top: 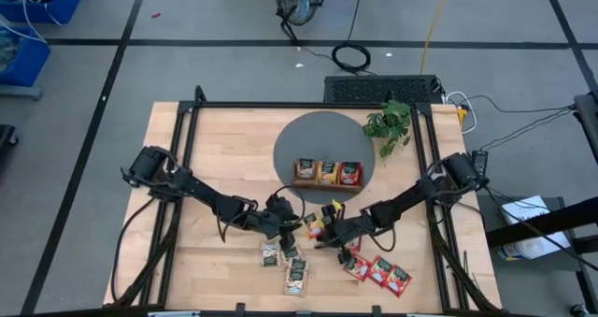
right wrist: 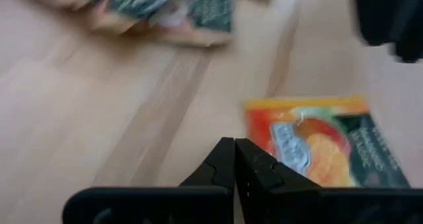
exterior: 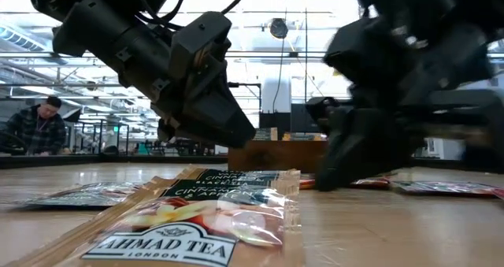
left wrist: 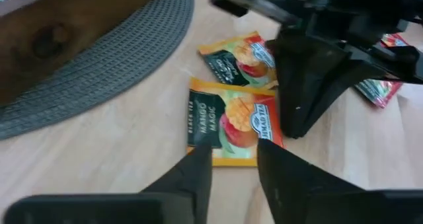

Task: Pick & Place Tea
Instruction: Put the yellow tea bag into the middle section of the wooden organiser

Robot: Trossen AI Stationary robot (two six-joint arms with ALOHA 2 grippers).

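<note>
Two orange tea sachets lie flat on the wood between my grippers. The nearer one (left wrist: pixel 231 118) reads MANGO MAGIC, and the other (left wrist: pixel 238 59) lies just beyond it. My left gripper (left wrist: pixel 232 159) is open, its fingertips at the nearer sachet's edge on my side. My right gripper (right wrist: pixel 234 148) is shut, with its tips down at the side edge of that sachet (right wrist: pixel 317 145). In the high view both grippers (top: pixel 297 225) (top: pixel 327 233) meet near the table's middle front. My left gripper's open fingertips (left wrist: pixel 201 154) overlap the sachet's near edge (left wrist: pixel 228 159), slanting down. I cannot tell whether they touch it. My right gripper's shut tips stand at the sachet's side edge (left wrist: pixel 281 128), slanting down from the table's right. Whether they touch it I cannot tell either.
Pale sachets (top: pixel 271 254) (top: pixel 295 275) lie near the front edge and red ones (top: pixel 378 270) at the front right. The wooden tray (top: pixel 327 185) holds sachets on a grey round mat (top: pixel 299 139), and a plant (top: pixel 391 125) stands at the back right.
</note>
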